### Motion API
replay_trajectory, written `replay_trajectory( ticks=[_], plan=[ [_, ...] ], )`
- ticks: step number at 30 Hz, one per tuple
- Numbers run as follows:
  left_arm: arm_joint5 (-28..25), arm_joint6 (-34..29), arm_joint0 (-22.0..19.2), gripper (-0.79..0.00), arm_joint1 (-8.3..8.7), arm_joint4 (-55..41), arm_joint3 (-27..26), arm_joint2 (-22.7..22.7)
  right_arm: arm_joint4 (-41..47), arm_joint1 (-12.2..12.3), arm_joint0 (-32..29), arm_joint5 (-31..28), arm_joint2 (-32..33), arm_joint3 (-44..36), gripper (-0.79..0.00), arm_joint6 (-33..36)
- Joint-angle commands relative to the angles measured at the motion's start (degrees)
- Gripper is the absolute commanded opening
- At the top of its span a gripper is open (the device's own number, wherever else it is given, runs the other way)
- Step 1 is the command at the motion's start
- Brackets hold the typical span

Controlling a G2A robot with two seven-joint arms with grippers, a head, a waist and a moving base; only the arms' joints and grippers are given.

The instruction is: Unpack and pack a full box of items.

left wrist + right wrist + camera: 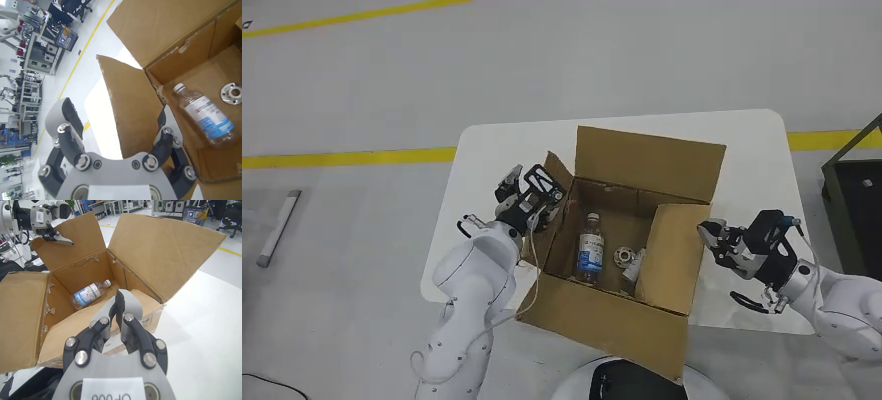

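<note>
The cardboard box [627,310] sits open near the front edge of the white table [742,140]. A bottle [589,250] lies on its floor toward the left side, with a metal flange [623,257] just beside it. Unpacking seems in hand. The left gripper [114,107] straddles the left flap [132,94], fingers wide. The right gripper [119,300] hangs outside the box's right side, fingers pressed together, empty. Next: fold the left flap further outward. The print on the bottle's blue-and-white label [209,115] is illegible.
</note>
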Motion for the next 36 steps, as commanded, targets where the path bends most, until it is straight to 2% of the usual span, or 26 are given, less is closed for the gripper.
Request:
replay_trajectory(
  ticks=[1, 8, 14, 17, 19, 20, 23, 25, 31, 36],
  plan=[
    [0.14, 1.03, 0.52, 0.0, 0.24, 2.26, 0.98, -0.49, -0.02, 0.02, -0.18, -0.05, 0.15, 0.07, -0.785, -0.03],
    [0.42, 2.97, 2.62, 0.0, 0.85, 8.67, 2.5, -0.69, 0.25, 0.01, -1.25, 0.5, 0.69, 0.29, -0.785, -0.86],
    [1.63, 3.5, 4.01, 0.0, 1.0, 9.96, 2.92, -0.87, 0.53, -0.08, -2.17, 3.1, 1.77, 0.38, -0.785, -2.18],
    [2.14, 3.85, 4.53, 0.0, 1.06, 10.38, 2.94, -1.01, 0.93, -0.34, -2.87, 8.19, 3.06, 0.33, -0.785, -4.41],
    [2.69, 3.99, 4.74, 0.0, 1.06, 10.3, 2.43, -1.21, 0.66, -0.62, -3.36, 13.62, 4.39, -0.04, -0.785, -6.9],
    [4.2, 4.24, 4.93, 0.0, 0.94, 8.77, 1.93, -1.54, 1.32, -0.75, -3.78, 15.54, 4.72, -0.16, -0.785, -7.3],
    [8.61, 4.67, 5.17, 0.0, 0.46, 3.56, 0.49, -1.95, 0.15, -0.89, -4.82, 18.79, 5.01, -0.5, -0.785, -6.05],
    [8.98, 4.98, 4.79, 0.0, 0.37, 2.77, -0.22, -1.65, -1.59, -0.91, -5.27, 19.99, 4.67, 0.13, -0.785, -4.3],
    [10.6, 4.58, 4.66, 0.0, -0.03, -0.44, -3.1, -0.14, -0.91, -1.27, -5.65, 19.83, 1.74, 1.18, -0.785, -2.37],
    [10.44, 3.85, 4.48, 0.0, -0.38, -4.26, -5.53, 1.6, -1.08, -1.46, -3.17, 17.78, -0.71, 2.8, -0.785, -1.65]
  ],
)
